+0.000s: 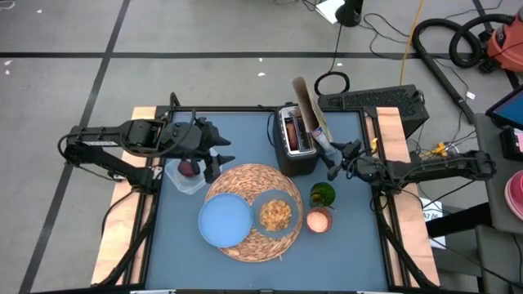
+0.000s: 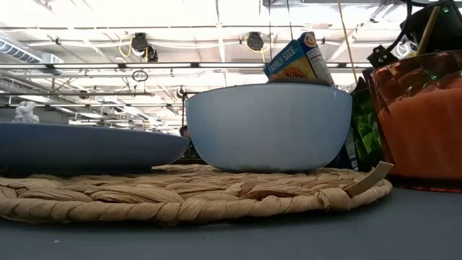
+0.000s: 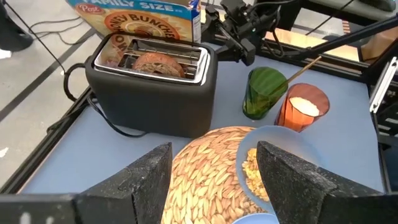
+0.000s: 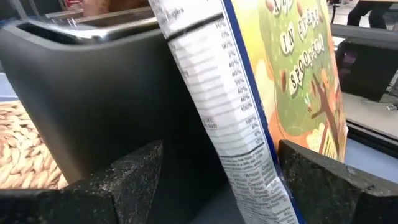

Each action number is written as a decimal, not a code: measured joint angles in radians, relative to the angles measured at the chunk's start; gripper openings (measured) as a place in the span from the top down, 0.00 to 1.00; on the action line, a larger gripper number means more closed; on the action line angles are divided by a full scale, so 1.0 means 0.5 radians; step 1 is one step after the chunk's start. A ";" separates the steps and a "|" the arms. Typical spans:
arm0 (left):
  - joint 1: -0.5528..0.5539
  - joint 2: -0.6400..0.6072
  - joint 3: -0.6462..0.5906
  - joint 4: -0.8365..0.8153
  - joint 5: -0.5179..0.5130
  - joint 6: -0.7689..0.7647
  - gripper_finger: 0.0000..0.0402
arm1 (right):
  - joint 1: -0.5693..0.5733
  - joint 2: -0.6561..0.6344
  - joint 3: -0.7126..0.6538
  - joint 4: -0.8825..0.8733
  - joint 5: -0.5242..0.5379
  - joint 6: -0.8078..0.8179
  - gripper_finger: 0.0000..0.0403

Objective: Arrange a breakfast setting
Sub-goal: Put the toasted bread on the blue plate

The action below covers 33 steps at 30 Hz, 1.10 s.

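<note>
We see the round woven straw mat [image 1: 252, 214] near the middle of the blue table [image 1: 351, 253], with the light-blue plate [image 1: 225, 221] on its left part and the light-blue bowl [image 1: 278, 214] of tan cereal [image 1: 276, 215] on its right part, plate and bowl touching or nearly so. The orange-pink cup [image 1: 319, 220] stands just off the mat's right edge, with a green glass [image 1: 323, 194] just behind it. Behind the mat sits the black-and-silver toaster [image 1: 296, 139], and in the left wrist view we see the brown bagel [image 3: 157, 63] sitting in its slot. A cereal box [image 1: 310, 113] leans tilted against the toaster's right side. The left gripper [image 1: 214, 155] hovers at the mat's back-left edge, jaws spread and holding nothing, pointing toward the toaster. Just beside it, a clear square plastic tub [image 1: 186, 175] holds the small dark-red fruit [image 1: 188, 169], off the mat. The right gripper [image 1: 333, 159] is to the right of the toaster, next to the cereal box, jaws spread wide; in the right wrist view the box's lower edge sits between its fingers [image 4: 134, 177], but we cannot tell if they touch it.
</note>
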 joint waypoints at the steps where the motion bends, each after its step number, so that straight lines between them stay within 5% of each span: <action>1: -0.002 0.000 0.000 0.000 0.001 -0.007 0.40 | 0.000 -0.021 0.000 -0.006 -0.002 -0.020 0.22; 27: -0.093 0.270 -0.007 0.254 0.023 -0.081 0.40 | 0.002 -0.488 0.004 -0.020 -0.308 -0.342 0.22; 33: -0.113 0.405 0.000 0.625 0.022 -0.110 0.40 | 0.002 -0.519 0.004 0.104 -0.349 -0.568 0.22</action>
